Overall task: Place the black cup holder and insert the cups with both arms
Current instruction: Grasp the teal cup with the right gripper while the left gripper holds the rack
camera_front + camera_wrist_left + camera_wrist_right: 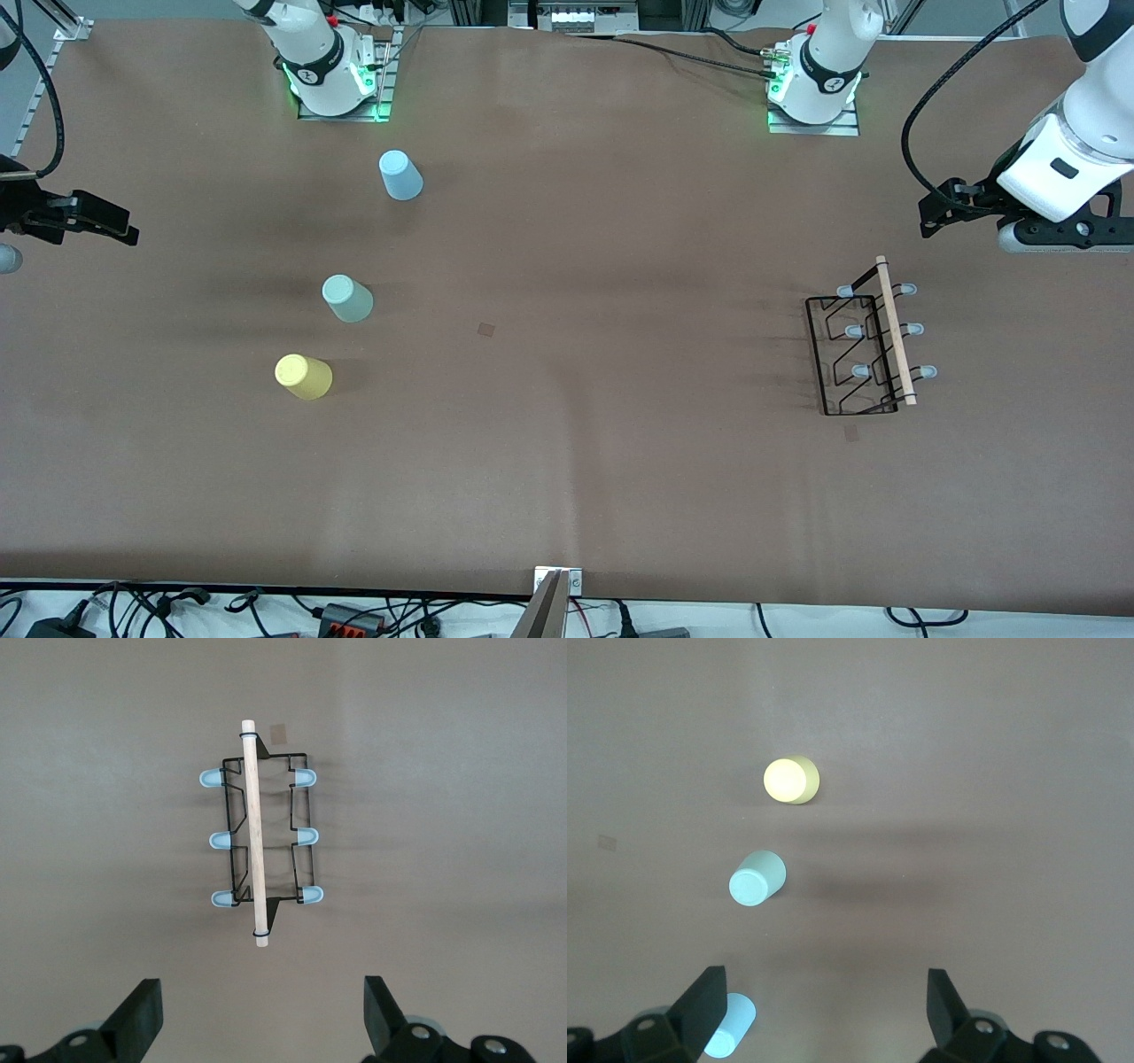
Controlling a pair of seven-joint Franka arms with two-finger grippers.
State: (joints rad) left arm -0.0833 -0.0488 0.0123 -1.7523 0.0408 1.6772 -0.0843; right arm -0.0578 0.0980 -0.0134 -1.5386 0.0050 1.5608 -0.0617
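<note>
yellow cup (pixel 303 377) sits closest to the front camera, upside down toward the right arm's end of the desk; the mint cup (pixel 347 299) and blue cup (pixel 400 175) stand farther back, the blue one nearest the base edge. right gripper (pixel 111 226) hangs over that end's edge, and only its wrist view shows its fingers (pixel 702 1008) spread wide, empty. holder (pixel 873 341) stands toward the left arm's end; left gripper (pixel 941 206) hovers above it, fingers (pixel 142 1014) wide apart, empty.

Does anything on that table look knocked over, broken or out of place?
Nothing stands out. The blue cup, mint cup and yellow cup stand mouth-down and apart. The black cup holder stands intact, its pegs bare. Both open grippers hang off to the sides.
</note>
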